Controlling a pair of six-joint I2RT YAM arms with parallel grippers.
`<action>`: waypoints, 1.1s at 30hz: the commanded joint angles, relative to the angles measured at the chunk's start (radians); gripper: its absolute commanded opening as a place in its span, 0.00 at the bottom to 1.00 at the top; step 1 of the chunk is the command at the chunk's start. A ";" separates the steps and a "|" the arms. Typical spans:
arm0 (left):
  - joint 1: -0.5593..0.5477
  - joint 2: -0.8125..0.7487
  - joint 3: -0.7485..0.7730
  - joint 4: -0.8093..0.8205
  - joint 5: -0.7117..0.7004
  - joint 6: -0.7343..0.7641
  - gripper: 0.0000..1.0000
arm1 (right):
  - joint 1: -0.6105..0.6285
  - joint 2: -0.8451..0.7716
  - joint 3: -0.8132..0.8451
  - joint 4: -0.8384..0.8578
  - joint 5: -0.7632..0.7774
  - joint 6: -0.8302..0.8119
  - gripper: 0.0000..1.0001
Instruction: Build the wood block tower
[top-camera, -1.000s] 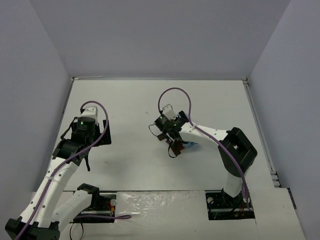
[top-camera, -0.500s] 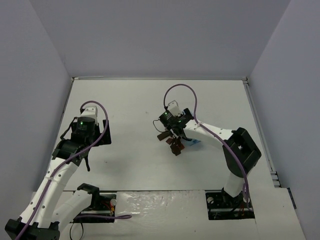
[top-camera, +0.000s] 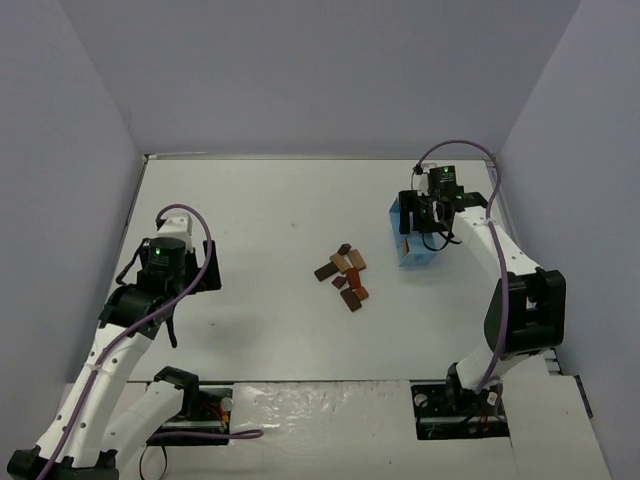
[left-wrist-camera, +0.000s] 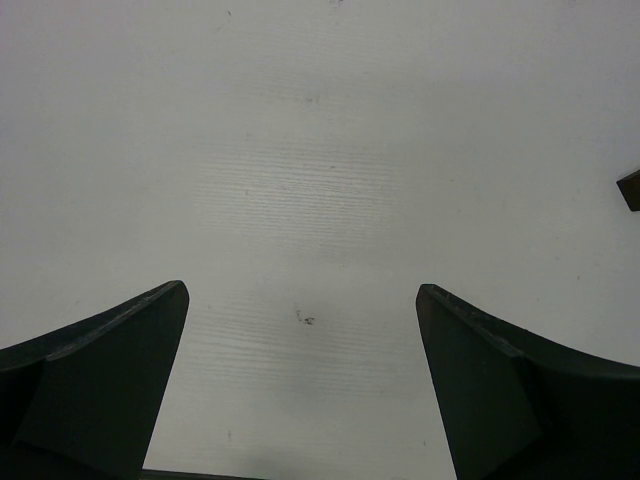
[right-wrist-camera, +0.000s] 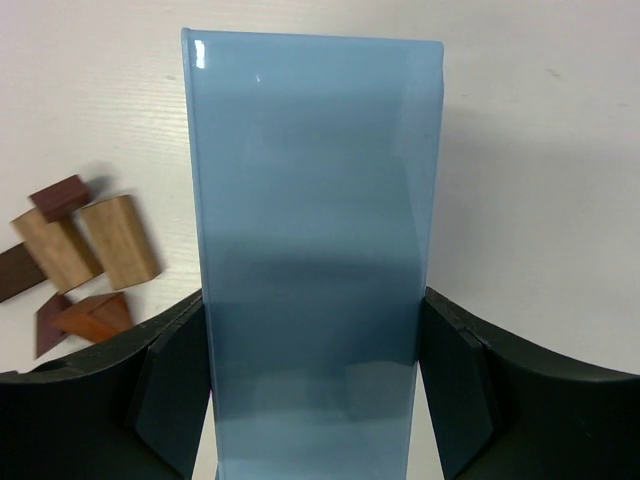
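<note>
Several small wood blocks (top-camera: 343, 272), tan, reddish-brown and dark brown, lie in a loose heap at the table's middle. No stacked tower shows. Some of the blocks appear at the left of the right wrist view (right-wrist-camera: 85, 250). My right gripper (top-camera: 422, 222) is at the far right, to the right of the heap, shut on a light blue box (top-camera: 412, 242). In the right wrist view the box (right-wrist-camera: 315, 220) fills the gap between the fingers (right-wrist-camera: 170, 390). My left gripper (top-camera: 160, 290) is at the left, far from the blocks, open and empty (left-wrist-camera: 300, 400) above bare table.
The white table (top-camera: 250, 210) is walled by grey panels at the left, back and right. A dark block edge (left-wrist-camera: 630, 190) shows at the right border of the left wrist view. The arm bases and cables sit at the near edge.
My right arm has swung from over the middle to the far right, carrying the light blue box; the blocks now lie uncovered in a heap. My left arm has shifted slightly lower.
</note>
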 joint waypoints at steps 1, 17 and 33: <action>-0.005 -0.017 0.001 0.044 0.015 -0.005 0.97 | -0.047 0.067 0.059 0.038 -0.389 -0.045 0.00; -0.005 -0.045 -0.028 0.048 0.012 -0.011 0.97 | 0.324 0.036 0.111 0.049 0.183 -0.065 0.00; -0.007 -0.014 -0.019 0.061 0.000 -0.015 0.97 | 0.704 0.078 -0.027 0.039 0.985 0.087 0.00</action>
